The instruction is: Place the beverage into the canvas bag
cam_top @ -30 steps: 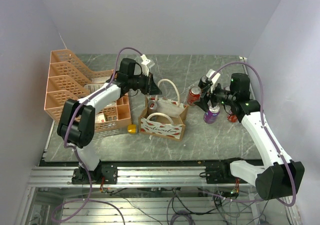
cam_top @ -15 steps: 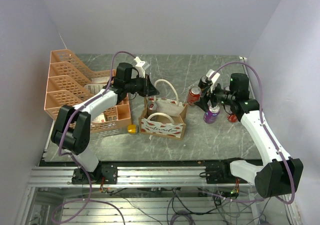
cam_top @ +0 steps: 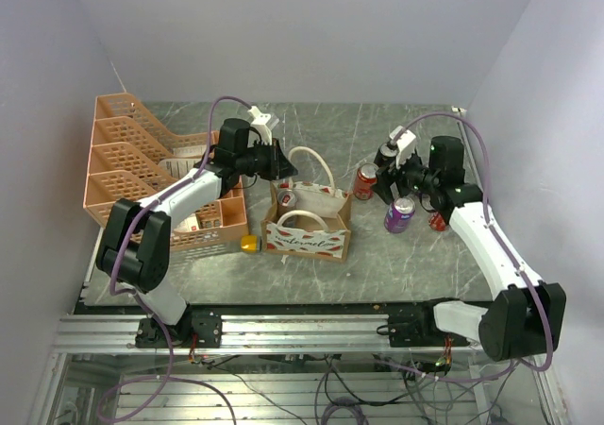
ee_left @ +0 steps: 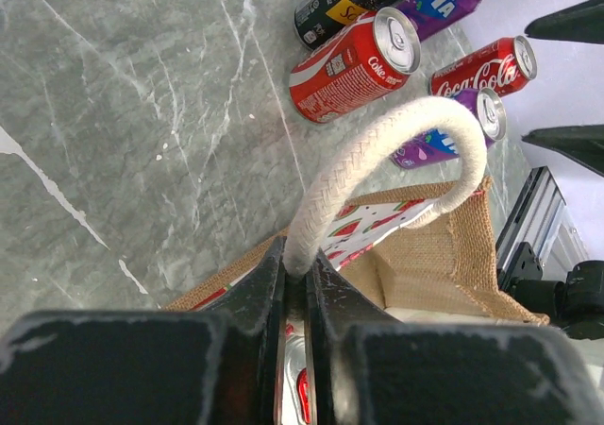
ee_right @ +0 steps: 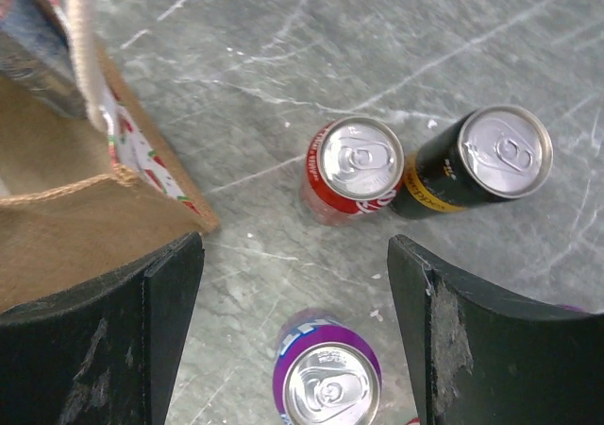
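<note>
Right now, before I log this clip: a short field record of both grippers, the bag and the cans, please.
left gripper: shut on the bag's white handle
right gripper: open, empty, above the cans
canvas bag: upright, mouth open, holds a stowed can
cans under right gripper: red can, black can, purple can, all upright
task: next can not yet grasped

Light: bright, even, diffuse from overhead in all 3 views. Shadows soft and short on the grey table (cam_top: 415, 255). Mild glare on the lids of the red can (ee_right: 360, 158) and black can (ee_right: 497, 153). Wrist views: left gripper's fingers (ee_left: 250, 297) blurred close to the lens, rope handle (ee_left: 377, 151) sharp; right gripper's fingers (ee_right: 453, 340) fairly sharp, table beyond motion-blurred
</note>
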{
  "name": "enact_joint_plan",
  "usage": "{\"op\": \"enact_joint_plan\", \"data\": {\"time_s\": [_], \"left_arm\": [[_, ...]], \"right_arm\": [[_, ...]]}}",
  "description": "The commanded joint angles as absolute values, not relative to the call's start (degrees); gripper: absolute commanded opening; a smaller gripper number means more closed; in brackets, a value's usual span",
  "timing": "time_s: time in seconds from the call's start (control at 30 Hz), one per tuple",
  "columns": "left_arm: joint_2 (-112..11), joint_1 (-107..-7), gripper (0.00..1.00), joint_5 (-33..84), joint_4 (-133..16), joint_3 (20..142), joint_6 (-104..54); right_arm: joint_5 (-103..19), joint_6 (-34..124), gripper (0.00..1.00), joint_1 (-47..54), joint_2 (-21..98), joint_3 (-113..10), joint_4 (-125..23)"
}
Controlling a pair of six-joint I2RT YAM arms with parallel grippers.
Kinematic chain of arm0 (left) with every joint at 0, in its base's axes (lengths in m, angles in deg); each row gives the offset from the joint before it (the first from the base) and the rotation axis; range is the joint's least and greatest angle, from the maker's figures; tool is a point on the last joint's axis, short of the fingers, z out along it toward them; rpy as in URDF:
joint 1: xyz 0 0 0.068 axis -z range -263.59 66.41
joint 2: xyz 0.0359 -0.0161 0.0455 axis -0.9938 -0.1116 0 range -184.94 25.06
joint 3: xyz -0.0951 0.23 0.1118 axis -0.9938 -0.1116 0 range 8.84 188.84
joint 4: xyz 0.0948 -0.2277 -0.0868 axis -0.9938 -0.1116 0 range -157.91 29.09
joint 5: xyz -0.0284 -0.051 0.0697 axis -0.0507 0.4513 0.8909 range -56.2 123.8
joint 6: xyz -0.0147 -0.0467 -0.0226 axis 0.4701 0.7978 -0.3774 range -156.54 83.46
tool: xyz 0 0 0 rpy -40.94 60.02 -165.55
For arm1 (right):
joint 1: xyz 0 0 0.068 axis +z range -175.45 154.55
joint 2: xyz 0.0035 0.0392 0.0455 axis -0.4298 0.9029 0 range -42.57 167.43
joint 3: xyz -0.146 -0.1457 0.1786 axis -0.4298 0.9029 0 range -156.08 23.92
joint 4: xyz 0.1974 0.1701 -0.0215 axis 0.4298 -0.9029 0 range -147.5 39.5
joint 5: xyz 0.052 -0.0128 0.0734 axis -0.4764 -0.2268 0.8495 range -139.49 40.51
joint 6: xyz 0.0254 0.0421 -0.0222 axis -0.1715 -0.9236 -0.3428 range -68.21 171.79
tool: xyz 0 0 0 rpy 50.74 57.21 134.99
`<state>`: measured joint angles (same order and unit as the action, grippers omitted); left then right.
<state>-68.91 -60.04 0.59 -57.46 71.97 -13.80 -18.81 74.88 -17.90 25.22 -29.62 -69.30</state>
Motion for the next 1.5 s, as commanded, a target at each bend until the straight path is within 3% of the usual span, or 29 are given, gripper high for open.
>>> {"op": "enact_joint_plan", "data": {"time_s": [0.0,0.2,0.57,0.87,1.47], "left_arm": [[-68.0,-60.3,0.20,2.0,-56.9,71.2,-14.8],[-69.3,-60.3,0.36,-4.0,-56.7,72.8,-15.3],[-67.8,-60.3,0.53,-6.3,-57.3,73.7,-18.0],[-67.2,-60.3,0.55,-6.4,-58.4,74.1,-18.6],[-67.4,-60.2,0.57,-5.5,-60.8,75.5,-20.8]], "right_arm": [[-25.5,72.4,0.79,-18.3,28.0,-29.4,-65.8],[-27.9,70.5,0.80,-18.2,31.2,-29.1,-63.7],[-38.2,69.4,0.80,-11.3,38.4,-30.6,-60.9],[-46.4,68.3,0.79,-8.1,43.1,-32.4,-61.0],[-44.5,68.2,0.79,-8.1,47.8,-37.3,-61.6]]}}
